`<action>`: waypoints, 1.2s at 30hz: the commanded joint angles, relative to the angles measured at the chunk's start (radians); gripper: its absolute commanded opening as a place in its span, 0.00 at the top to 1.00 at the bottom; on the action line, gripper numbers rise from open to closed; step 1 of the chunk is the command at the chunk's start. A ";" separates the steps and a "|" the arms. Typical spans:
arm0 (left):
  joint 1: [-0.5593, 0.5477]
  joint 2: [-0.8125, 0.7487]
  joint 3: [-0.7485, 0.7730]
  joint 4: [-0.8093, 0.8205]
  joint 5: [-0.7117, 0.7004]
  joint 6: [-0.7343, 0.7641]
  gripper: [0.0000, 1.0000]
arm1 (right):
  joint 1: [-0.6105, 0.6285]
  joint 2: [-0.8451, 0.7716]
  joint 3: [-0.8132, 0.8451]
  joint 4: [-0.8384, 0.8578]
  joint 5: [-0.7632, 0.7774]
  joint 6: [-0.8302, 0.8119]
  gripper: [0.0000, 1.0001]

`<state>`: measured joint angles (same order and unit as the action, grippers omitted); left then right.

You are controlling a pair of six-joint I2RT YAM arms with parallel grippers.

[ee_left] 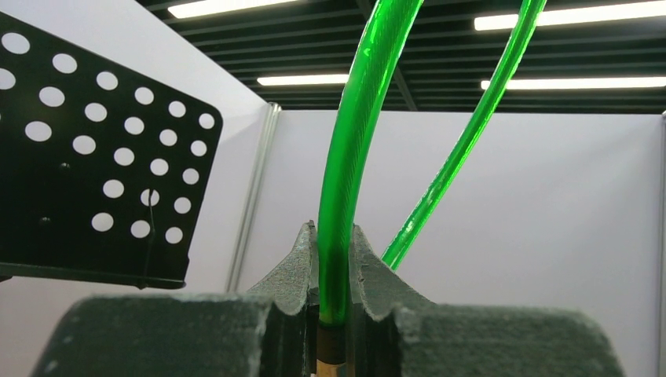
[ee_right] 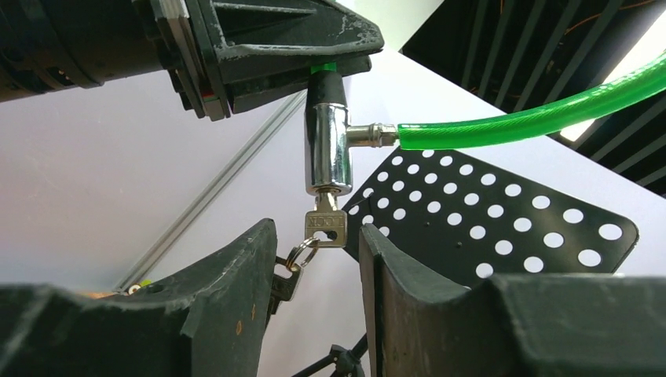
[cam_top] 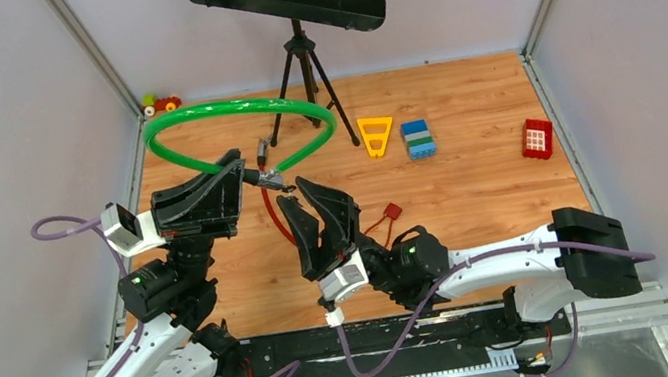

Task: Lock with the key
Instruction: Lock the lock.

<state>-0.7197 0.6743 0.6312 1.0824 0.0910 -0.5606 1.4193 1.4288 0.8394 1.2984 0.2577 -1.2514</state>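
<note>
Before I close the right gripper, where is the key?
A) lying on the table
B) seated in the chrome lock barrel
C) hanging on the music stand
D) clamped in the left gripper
B: the key juts from the bottom of the chrome lock barrel, untouched between the open fingers of the right gripper; the left gripper clamps the green cable.

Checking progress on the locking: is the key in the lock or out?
In: the key sits in the chrome lock barrel, at its bottom end, only its head showing.

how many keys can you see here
2: one key sits in the chrome lock barrel; a second key hangs off its ring, half hidden behind a finger of the right gripper. More may be hidden.
</note>
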 commanded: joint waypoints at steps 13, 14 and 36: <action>-0.004 -0.013 0.031 0.075 -0.022 -0.033 1.00 | 0.005 0.025 0.056 -0.005 0.021 -0.085 0.71; -0.004 -0.012 0.030 0.077 -0.020 -0.034 1.00 | 0.006 0.025 0.056 -0.007 0.020 -0.089 0.73; -0.004 0.002 0.032 0.090 0.021 -0.068 1.00 | 0.010 -0.211 0.075 -0.428 -0.117 0.263 0.92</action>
<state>-0.7204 0.6716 0.6312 1.1076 0.1078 -0.6018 1.4242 1.2846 0.8711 0.9997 0.2249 -1.1294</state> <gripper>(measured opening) 0.139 0.231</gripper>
